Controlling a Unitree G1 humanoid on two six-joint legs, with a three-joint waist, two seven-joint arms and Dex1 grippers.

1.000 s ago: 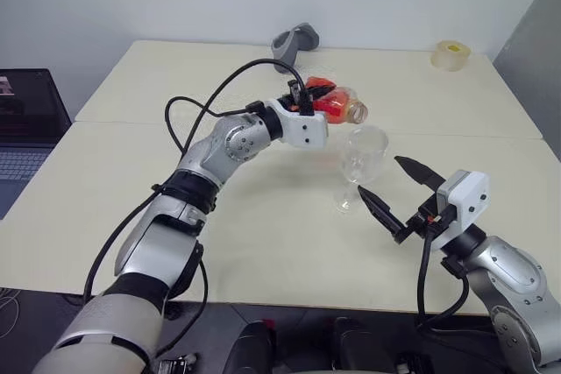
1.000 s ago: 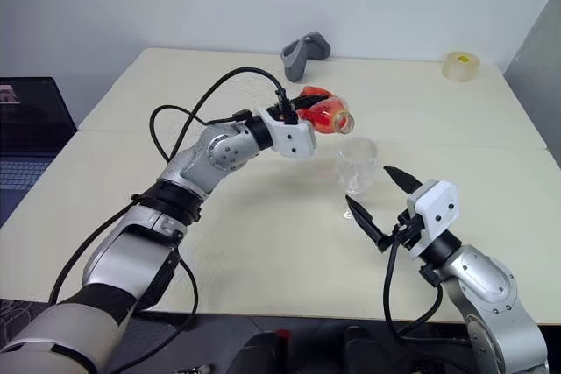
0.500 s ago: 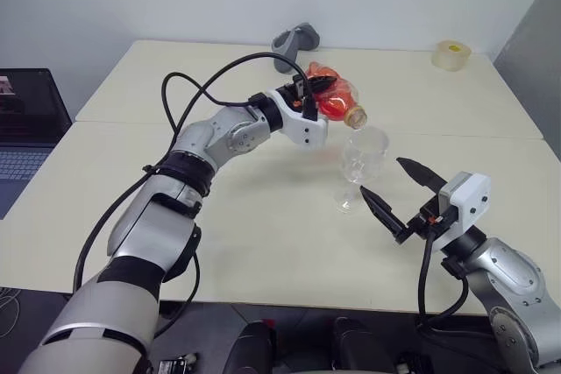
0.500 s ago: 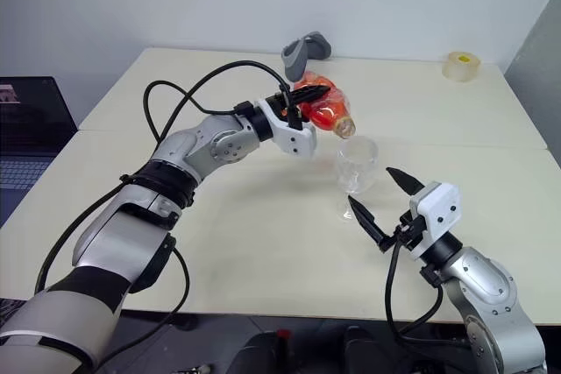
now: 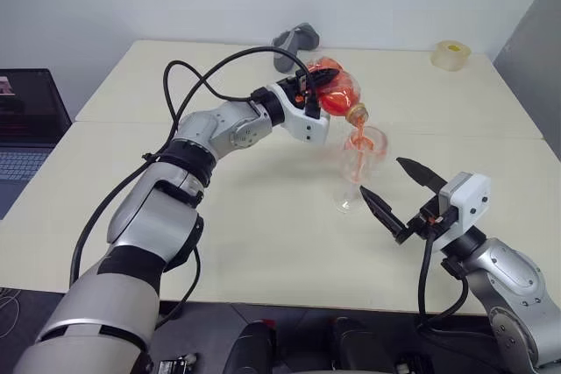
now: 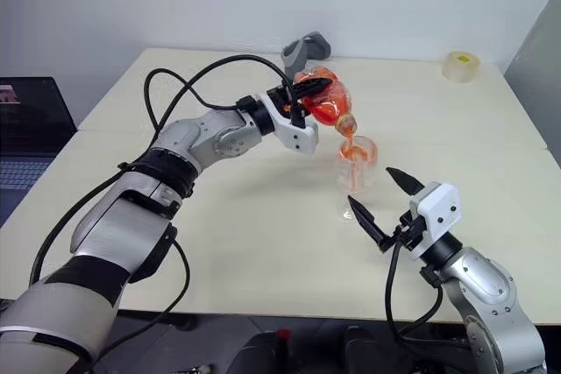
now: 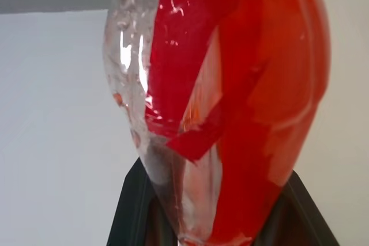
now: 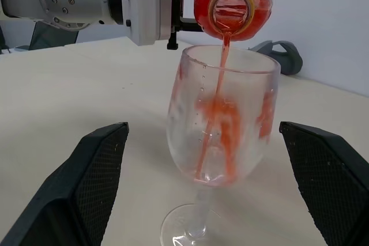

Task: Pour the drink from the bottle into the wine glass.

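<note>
My left gripper (image 5: 316, 85) is shut on the bottle (image 5: 337, 96), a small clear plastic bottle held tilted with its open mouth down over the wine glass (image 5: 359, 164). The red drink (image 8: 221, 56) runs in a thin stream from the mouth into the bowl, where a little collects and streaks the walls. The glass stands upright on the cream table (image 5: 263, 234). In the left wrist view the bottle (image 7: 230, 102) sits between the black fingers (image 7: 132, 211). My right gripper (image 5: 380, 176) stands open just in front of the glass, one finger to each side of it, touching nothing.
A grey handheld device (image 5: 294, 41) lies at the back of the table behind the bottle. A roll of tape (image 5: 450, 54) sits at the far right corner. An open laptop (image 5: 26, 129) stands off the table's left side.
The left wrist has rolled and tipped the bottle from nearly level to mouth-down over the glass. Red drink now flows into the glass, which was clear before. The right arm has kept still.
</note>
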